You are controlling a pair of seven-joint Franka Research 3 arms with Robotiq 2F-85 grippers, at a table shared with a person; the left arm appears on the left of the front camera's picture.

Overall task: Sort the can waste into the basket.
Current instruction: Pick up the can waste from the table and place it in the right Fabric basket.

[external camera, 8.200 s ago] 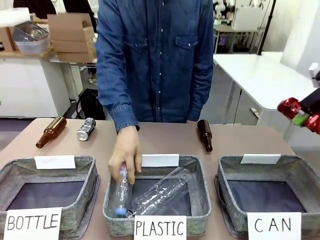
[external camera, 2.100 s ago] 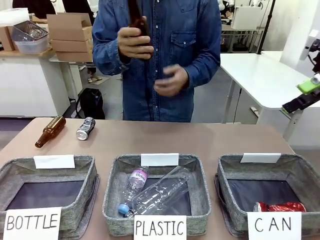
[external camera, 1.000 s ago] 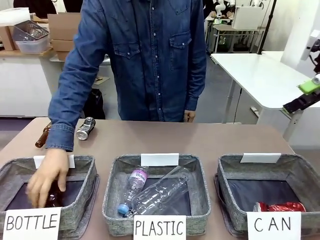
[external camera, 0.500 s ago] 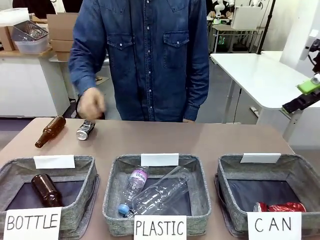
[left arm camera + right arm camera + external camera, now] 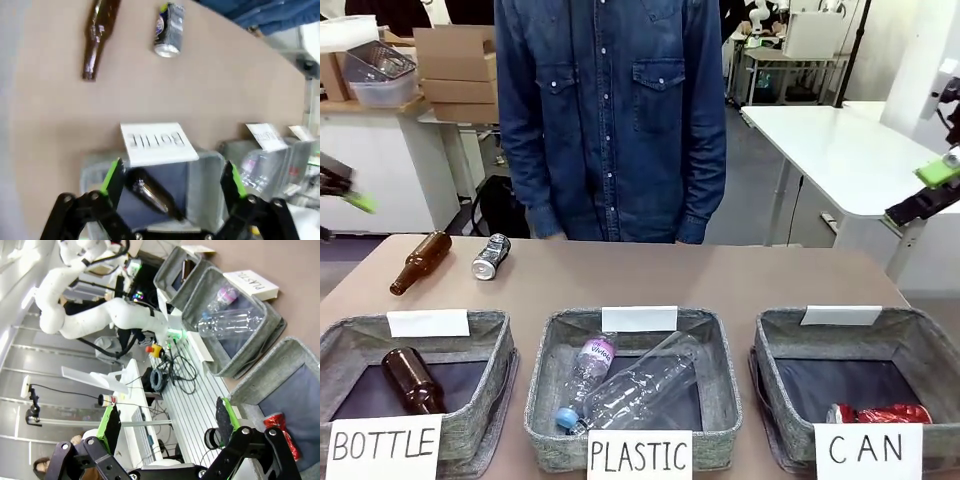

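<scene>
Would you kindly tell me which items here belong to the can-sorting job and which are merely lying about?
Job: silver can on the table; red can inside the CAN basket.
Lying about: brown bottle on the table; second brown bottle in the BOTTLE basket; clear bottles in the PLASTIC basket.

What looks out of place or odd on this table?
A silver can and a brown bottle lie on their sides on the table, far left, outside every basket. The red can in the CAN basket is crushed, though it is in the right place.
</scene>
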